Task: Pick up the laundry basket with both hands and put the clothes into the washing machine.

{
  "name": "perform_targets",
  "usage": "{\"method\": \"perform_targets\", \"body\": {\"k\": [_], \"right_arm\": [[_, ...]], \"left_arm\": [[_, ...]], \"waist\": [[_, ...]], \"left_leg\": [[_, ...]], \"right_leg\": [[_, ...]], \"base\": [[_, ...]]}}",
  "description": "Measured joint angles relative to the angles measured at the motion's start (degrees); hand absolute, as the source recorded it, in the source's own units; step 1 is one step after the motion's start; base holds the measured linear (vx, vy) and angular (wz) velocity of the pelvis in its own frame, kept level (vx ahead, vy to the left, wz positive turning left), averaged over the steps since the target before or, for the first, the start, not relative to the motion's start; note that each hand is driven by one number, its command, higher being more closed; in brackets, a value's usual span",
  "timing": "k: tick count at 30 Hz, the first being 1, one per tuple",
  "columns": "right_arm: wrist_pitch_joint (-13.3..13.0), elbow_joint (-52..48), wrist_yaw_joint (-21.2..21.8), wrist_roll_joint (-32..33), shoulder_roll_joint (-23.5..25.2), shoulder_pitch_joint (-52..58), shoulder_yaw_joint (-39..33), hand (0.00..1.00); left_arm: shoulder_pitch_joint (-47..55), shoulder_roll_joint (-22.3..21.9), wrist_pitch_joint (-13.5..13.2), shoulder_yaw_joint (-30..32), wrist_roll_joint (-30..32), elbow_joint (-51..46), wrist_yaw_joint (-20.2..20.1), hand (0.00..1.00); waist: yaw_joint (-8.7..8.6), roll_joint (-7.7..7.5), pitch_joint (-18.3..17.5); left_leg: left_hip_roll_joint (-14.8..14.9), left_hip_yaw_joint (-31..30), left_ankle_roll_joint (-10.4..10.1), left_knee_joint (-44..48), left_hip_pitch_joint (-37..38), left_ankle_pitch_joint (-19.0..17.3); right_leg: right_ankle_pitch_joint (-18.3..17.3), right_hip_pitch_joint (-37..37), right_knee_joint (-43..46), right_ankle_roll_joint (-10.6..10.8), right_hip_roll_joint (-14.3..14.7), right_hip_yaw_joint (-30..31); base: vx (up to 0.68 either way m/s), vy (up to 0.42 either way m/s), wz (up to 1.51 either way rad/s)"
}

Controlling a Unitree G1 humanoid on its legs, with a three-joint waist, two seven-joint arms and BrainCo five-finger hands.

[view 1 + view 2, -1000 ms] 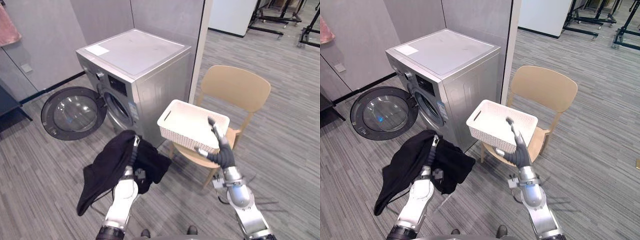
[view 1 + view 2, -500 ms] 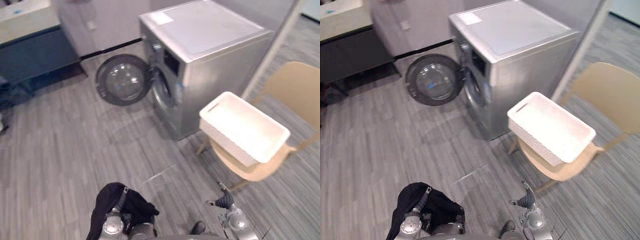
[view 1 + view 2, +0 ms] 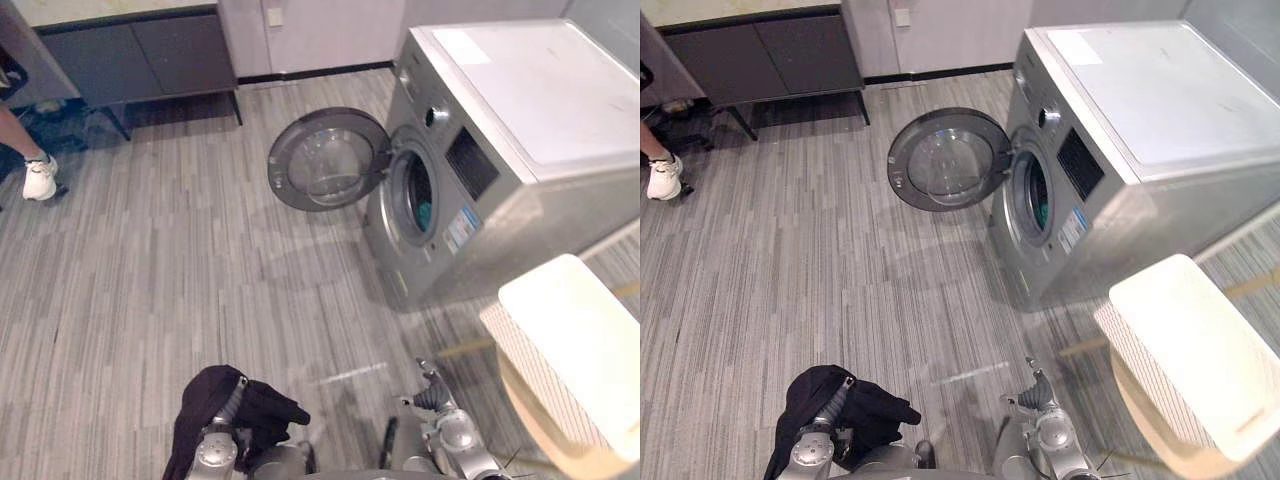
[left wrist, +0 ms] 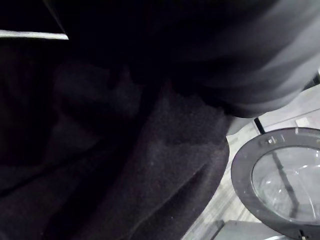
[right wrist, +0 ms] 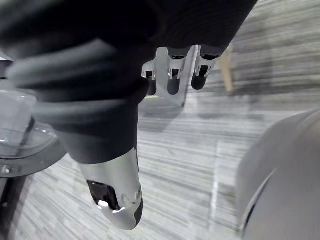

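The black garment (image 3: 268, 412) is draped over the left hand (image 3: 232, 397), well short of the washing machine (image 3: 520, 120) on its door side, and those fingers are closed on it. I'd guess it is carried that way for the drum. The right hand (image 3: 428, 395) hangs nearer the machine, fingers (image 5: 172, 82) straight, holding nothing. The white laundry basket (image 3: 575, 345) rests on a tan chair (image 3: 555, 450) by the machine's flank, neither hand on it. The round door (image 3: 325, 160) stands wide, ready for loading. Beyond the machine, grey plank floor (image 3: 150, 260) runs to a dark cabinet (image 3: 140, 55) and a person's white shoe (image 3: 40, 178).
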Motion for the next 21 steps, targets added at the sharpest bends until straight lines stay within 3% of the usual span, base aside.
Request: {"method": "perform_targets", "body": {"k": [1, 2, 4, 5, 6, 7, 8, 10, 12, 13, 15, 17, 18, 19, 20, 21], "right_arm": [[0.0, -0.1, 0.02, -0.02, -0.15, 0.82, 0.03, 0.0], [-0.05, -0.05, 0.21, 0.43, -0.67, 1.19, 0.12, 0.0], [-0.02, -0.56, 0.7, 0.45, -0.82, 0.21, 0.3, 0.0], [-0.23, -1.89, 1.23, 0.43, -0.65, -0.09, 0.86, 0.0], [-0.22, -1.89, 1.25, 0.44, -0.42, -0.09, 1.02, 0.0], [-0.07, -1.88, 1.2, 0.48, 0.16, 0.2, 1.64, 0.0], [-0.06, -1.89, 1.16, 0.55, 0.65, 0.74, 1.94, 0.0], [-0.07, -1.87, 1.05, 1.06, 1.44, 1.01, 1.88, 0.0], [-0.18, -1.93, 1.0, 1.2, 1.67, 0.71, 0.81, 0.0], [-0.12, -1.83, 0.99, 1.22, 1.76, 0.74, 0.22, 0.0], [-0.09, -1.57, 0.92, 1.21, 1.95, 0.06, -0.77, 0.0], [-0.15, -1.05, 0.63, 1.18, 2.11, -0.36, -1.58, 0.0], [-0.18, -0.3, -0.04, 1.09, 1.82, -0.83, -1.62, 0.0], [-0.17, 0.18, -0.16, 1.04, 0.85, -0.73, -1.61, 0.0], [0.02, 0.95, -0.16, 1.0, 0.81, -0.61, -1.95, 0.0], [0.05, 1.04, -0.13, 1.01, 1.99, 0.08, -2.27, 0.0]], "left_arm": [[-0.41, 0.16, -0.14, -1.49, 0.04, -0.38, -0.13, 1.0], [-0.55, -0.95, -0.15, -2.15, 0.14, 0.05, -0.21, 1.0], [-0.09, -1.52, -0.49, -2.43, 0.17, -0.12, -0.22, 1.0], [0.11, -1.71, -0.51, -2.73, 0.2, -0.1, -0.44, 1.0], [0.19, -1.84, -0.5, -2.66, 0.19, -0.1, -0.72, 1.0], [0.66, -2.05, -0.47, -2.59, 0.19, -0.1, -1.42, 1.0], [0.86, -2.29, -0.48, -3.15, 0.21, -0.11, -1.8, 1.0], [0.91, -2.49, -0.52, -4.7, 0.24, -0.19, -2.63, 1.0], [0.35, -3.26, -0.88, -5.07, 0.9, -0.84, -2.86, 1.0], [-0.27, -3.64, -0.94, -5.09, 1.19, -0.96, -2.93, 1.0], [-1.05, -3.92, -0.99, -5.47, 1.19, -0.98, -2.95, 1.0], [-1.6, -3.74, -1.05, -7.0, 1.19, -0.98, -2.83, 1.0], [-1.57, -4.08, -1.08, -7.64, 1.2, -0.9, -2.79, 1.0], [-1.58, -5.15, -1.08, -8.59, 1.18, -0.29, -2.76, 1.0], [-2.0, -4.99, -1.1, -9.04, 1.2, 0.68, -2.86, 1.0], [-2.58, -4.34, -1.0, -9.48, 1.2, 1.9, -2.91, 1.0]], "waist": [[-0.25, -1.0, -0.09], [-0.47, -0.2, 0.15], [-0.51, 1.02, -0.46], [-0.65, 2.01, -0.19], [-0.6, 2.29, -0.08], [0.26, 2.4, -0.04], [0.97, 2.09, 0.19], [1.39, 1.01, 0.36], [1.4, 0.63, 0.57], [1.8, 0.47, 0.77], [2.32, 0.24, 1.04], [2.37, 0.38, 1.02], [2.36, 1.49, 0.61], [2.59, 4.53, 0.36], [2.53, 4.32, 0.53], [2.19, 1.96, -0.24]], "left_leg": [[-0.37, -1.36, -3.17, -0.11, 2.13, -2.0], [0.34, -3.15, -5.14, 1.46, 4.1, -3.68], [2.09, -3.18, -6.46, 8.19, 1.65, -2.92], [4.24, -2.75, -9.45, 21.93, -4.49, 0.8], [5.15, -2.5, -9.66, 27.88, -6.9, 3.93], [8.0, -1.15, -9.88, 38.06, -10.74, 9.16], [10.12, 1.31, -7.88, 45.96, -12.83, 7.8], [10.61, 4.78, -5.49, 49.4, -15.6, 6.21], [10.11, 6.29, -5.22, 45.43, -18.89, 3.45], [8.79, 5.41, -5.71, 39.05, -20.27, 1.63], [5.53, -0.19, -6.03, 26.55, -21.43, 0.64], [2.81, -7.76, -8.03, 14.67, -21.58, 1.9], [3.12, -11.83, -9.82, 8.81, -21.55, 4.76], [5.21, -12.87, -9.46, 7.95, -21.82, 9.71], [5.42, -11.59, -8.99, 10.57, -21.62, 11.16], [3.93, -7.86, -7.92, 10.7, -20.96, 9.7]], "right_leg": [[7.64, -0.15, -5.78, -2.63, 0.51, 0.4], [10.52, -0.09, -1.21, -6.11, 0.61, 0.11], [7.21, 0.96, -0.69, -6.52, 1.39, -1.37], [5.15, 3.72, -2.29, -7.5, 3.05, -2.54], [4.75, 5.48, -3.62, -8.09, 4.29, -2.83], [4.15, 9.72, -6.61, -9.2, 6.86, -2.33], [3.61, 14.45, -9.47, -9.99, 8.91, -0.97], [3.46, 19.99, -12.78, -10.2, 9.54, 1.89], [3.53, 23.48, -15.35, -10.11, 9.48, 5.06], [3.54, 24.81, -15.89, -10.09, 9.29, 7.32], [3.49, 26.34, -15.93, -10.01, 8.83, 11.59], [2.21, 27.57, -16.0, -7.79, 8.36, 15.8], [0.33, 27.62, -15.91, -4.82, 8.98, 18.6], [-1.41, 27.74, -14.79, -2.97, 10.97, 21.35], [-3.21, 27.26, -12.71, -2.0, 10.98, 23.95], [-4.54, 25.73, -10.17, -0.29, 8.79, 26.09]], "base": [[0.65, -0.192, 1.49], [0.56, -0.186, 0.96], [0.5, -0.186, 0.34], [0.54, -0.206, 0.11], [0.65, -0.244, -0.18], [0.56, -0.192, -0.58], [0.56, -0.165, -0.7], [0.47, -0.081, -0.61], [0.48, 0.003, -0.77], [0.41, 0.062, -0.94], [0.33, 0.178, -1.14], [0.31, 0.26, -1.34], [0.26, 0.352, -1.61], [0.31, 0.46, -1.78], [0.21, 0.42, -1.53], [0.14, 0.315, -1.2]]}}
